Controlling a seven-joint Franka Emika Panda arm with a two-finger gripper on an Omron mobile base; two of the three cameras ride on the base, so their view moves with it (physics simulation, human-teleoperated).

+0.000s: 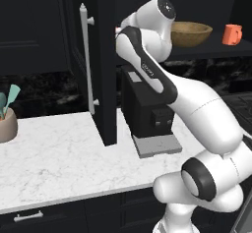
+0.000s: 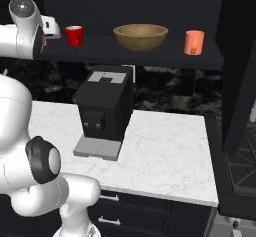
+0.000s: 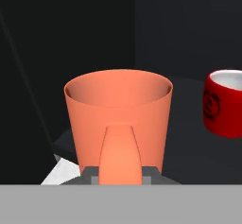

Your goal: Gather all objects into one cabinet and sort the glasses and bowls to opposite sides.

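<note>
The claw [image 3: 121,173] grips a coral mug [image 3: 118,119] at the cabinet shelf's [image 2: 150,56] left end; red mug [image 2: 74,35], wooden bowl [image 2: 140,36], and orange cup [image 2: 194,42] are already shelved, though sorting looks unfinished.

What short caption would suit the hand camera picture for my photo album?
Close-up from the robot's hand: a coral-orange mug, handle facing the camera, with a glossy red mug beside it on the dark cabinet shelf.

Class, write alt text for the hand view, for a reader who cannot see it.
A coral-orange mug fills the centre, its handle facing the camera, right at the hand. A glossy red mug stands to its right on the dark shelf inside the black cabinet.
</note>
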